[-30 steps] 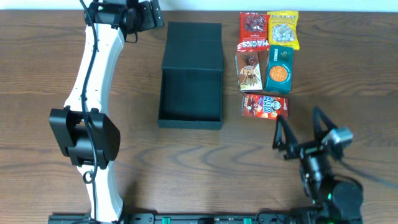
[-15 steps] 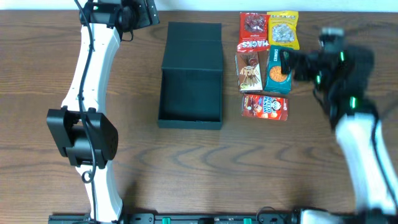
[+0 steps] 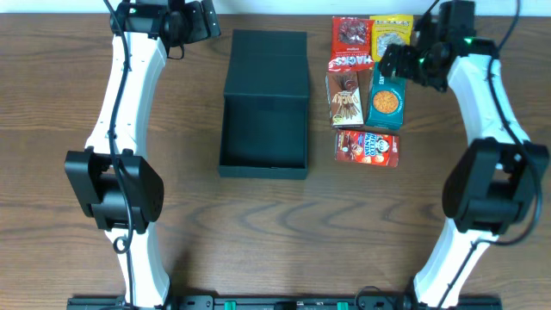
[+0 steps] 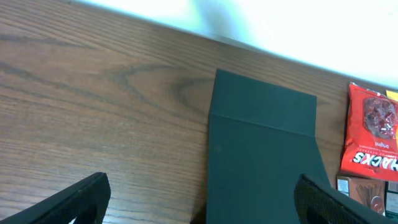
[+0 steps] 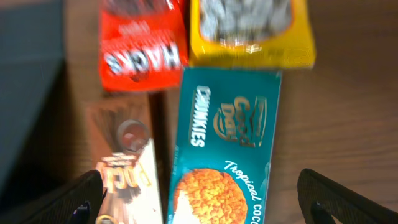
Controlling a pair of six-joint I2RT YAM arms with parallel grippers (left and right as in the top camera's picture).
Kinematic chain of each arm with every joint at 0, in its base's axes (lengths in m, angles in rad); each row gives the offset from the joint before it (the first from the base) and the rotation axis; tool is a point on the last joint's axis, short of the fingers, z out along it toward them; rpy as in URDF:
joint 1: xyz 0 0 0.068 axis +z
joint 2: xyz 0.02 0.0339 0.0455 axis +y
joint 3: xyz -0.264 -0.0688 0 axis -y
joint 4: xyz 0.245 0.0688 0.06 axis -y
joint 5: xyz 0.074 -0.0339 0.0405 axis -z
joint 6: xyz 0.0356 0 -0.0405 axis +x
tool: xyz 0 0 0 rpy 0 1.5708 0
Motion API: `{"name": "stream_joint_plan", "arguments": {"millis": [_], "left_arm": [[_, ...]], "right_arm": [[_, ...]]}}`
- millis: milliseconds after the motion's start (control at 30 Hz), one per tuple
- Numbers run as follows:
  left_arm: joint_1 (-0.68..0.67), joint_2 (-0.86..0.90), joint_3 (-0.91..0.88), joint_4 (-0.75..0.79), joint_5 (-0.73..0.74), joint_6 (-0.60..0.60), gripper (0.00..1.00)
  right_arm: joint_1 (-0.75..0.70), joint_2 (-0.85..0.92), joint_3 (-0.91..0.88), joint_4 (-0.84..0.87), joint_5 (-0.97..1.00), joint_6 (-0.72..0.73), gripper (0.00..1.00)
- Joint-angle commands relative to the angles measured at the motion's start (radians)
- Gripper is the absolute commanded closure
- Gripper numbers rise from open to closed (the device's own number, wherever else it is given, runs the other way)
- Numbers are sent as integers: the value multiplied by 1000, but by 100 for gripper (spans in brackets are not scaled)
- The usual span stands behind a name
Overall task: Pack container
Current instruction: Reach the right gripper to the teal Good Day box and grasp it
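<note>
Container [image 3: 263, 120] upper centre of overhead frame, on surface [image 3: 258, 232], flap open. Likely light, stiff cardboard, matte, dentable; best taken by wall rim. Left claw [image 4: 200, 202] wide, empty, near flap. Right claw [image 5: 205, 199] wide, empty, above teal cookie box [image 5: 224, 149].

Soft, even light over the table [image 3: 275, 232] — hardly a shadow, though the container [image 3: 265, 103] goes near-black, its detail lost. Left wrist view: far edge blows out to white glare, wood grain crisp. Right wrist view is soft — things around the teal cookie box [image 5: 227, 149] smear, perhaps motion blur.
</note>
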Motion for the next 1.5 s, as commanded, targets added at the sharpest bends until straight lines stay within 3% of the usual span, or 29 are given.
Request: {"name": "stream_joint_plan", "arguments": {"millis": [0,733,1000,1233,1467], "left_arm": [[4,-2,19,-2,-23,11,5],[4,0,19,-2,-45,18,5],[4,0,19,-6,-45,26,5],[5,0,19,-6,-50,33,5],[10,0,19,-14,-123,35,5]], "right_arm": [[11,33,27,-28,13,-17,1],[65,166,26,-55,175,-35,1],[65,175,34,-59,199,-35,28],[71,175,184,-160,199,-35,29],[116,175,430,-378,198,-31,31]]}}
